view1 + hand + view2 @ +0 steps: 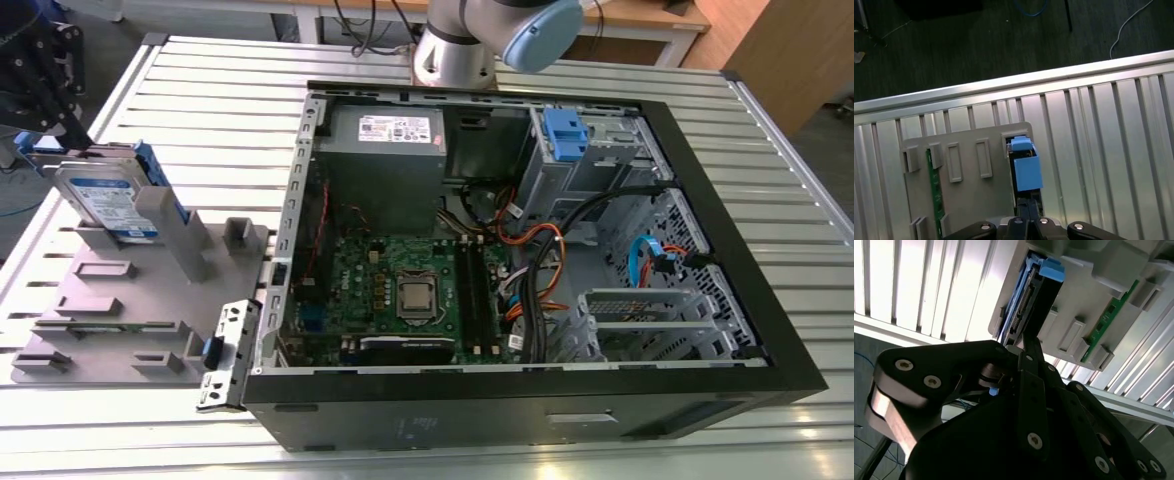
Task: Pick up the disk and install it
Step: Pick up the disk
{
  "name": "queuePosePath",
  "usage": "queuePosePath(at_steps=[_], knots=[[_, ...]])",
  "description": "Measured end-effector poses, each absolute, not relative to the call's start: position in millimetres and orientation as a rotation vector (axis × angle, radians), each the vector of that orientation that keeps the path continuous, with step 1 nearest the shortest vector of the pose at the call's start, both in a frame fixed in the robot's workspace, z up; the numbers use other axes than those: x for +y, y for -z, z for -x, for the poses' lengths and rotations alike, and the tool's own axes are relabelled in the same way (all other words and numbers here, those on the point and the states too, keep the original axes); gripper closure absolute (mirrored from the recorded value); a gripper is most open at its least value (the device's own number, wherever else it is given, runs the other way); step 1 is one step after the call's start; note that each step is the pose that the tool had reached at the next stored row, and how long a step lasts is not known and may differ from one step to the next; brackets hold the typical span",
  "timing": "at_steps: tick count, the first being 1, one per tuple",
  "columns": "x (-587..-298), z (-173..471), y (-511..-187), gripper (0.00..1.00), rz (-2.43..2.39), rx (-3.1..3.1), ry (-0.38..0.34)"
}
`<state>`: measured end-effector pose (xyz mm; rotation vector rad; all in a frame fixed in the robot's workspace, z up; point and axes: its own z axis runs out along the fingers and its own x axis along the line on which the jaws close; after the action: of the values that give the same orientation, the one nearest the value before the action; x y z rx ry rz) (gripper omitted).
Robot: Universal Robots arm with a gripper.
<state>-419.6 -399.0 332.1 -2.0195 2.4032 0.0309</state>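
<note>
Your grey holder (123,300) carries one disk (107,205), upright; gripper (1027,206) just beside it, fingers (1030,385) clenched together.

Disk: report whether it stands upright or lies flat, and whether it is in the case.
Upright and not installed: the disk stands on edge in a slot of the grey holder, outside the computer case.

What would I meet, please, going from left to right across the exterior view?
disk → power supply → blue plastic clip → blue cable → computer case wall on the exterior view's right
</note>
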Motion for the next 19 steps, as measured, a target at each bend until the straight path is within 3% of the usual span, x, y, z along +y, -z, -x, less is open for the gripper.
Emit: queuePosePath(at_steps=[19], knots=[[-399.0, 419.0, -331.7, 0.89, 2.067, 2.363, -0.031]])
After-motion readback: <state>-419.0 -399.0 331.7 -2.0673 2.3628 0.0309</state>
